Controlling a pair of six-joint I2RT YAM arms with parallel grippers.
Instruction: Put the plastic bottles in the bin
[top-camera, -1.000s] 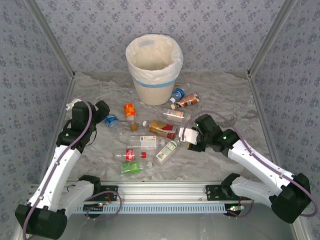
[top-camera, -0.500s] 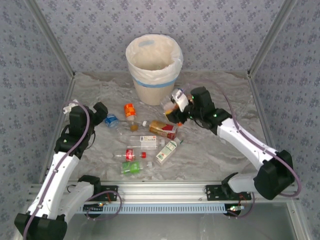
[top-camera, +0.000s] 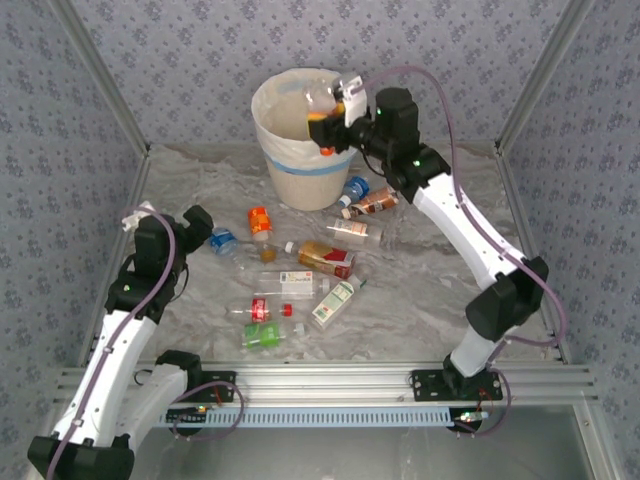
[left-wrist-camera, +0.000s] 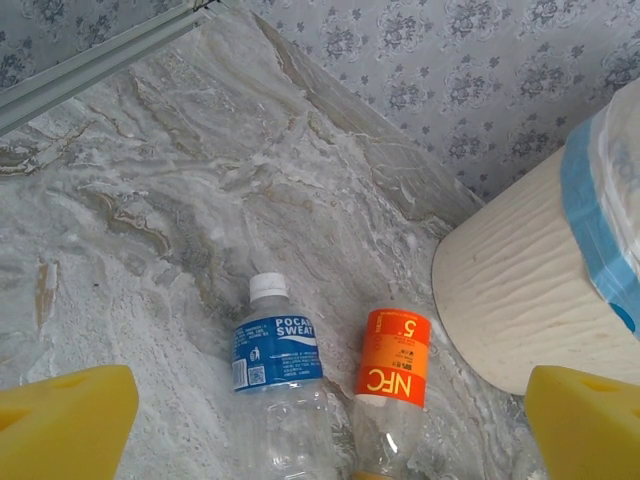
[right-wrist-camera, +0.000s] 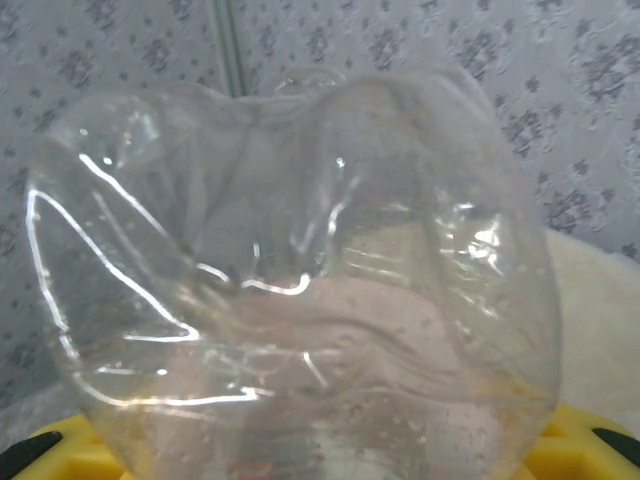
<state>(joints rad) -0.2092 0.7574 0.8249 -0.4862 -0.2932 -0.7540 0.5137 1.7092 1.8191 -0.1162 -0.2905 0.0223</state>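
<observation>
Plastic bottles (top-camera: 290, 284) lay scattered on the bench (top-camera: 430, 290) in front of the bin (top-camera: 305, 170) — about ten of them, on their sides, with orange, blue, brown, white, red and green labels. One more, a clear bottle (top-camera: 318, 102), was up in the air, clenched between the jaws of the right gripper (top-camera: 336, 108), which hung at the bin's right rim with the bottle over the white liner. From the right wrist, this bottle's dented, transparent base faced the camera, with yellow pads (right-wrist-camera: 60, 445) at its lower edge. The left gripper (top-camera: 203, 222) hung well above the bench near its left side, its jaws spread wide and grasping nothing. Ahead of it lay a blue-labelled bottle (left-wrist-camera: 277, 350) and an orange-labelled bottle (left-wrist-camera: 393, 372) — side by side, nearly touching, the orange one just beside the bin's wall.
</observation>
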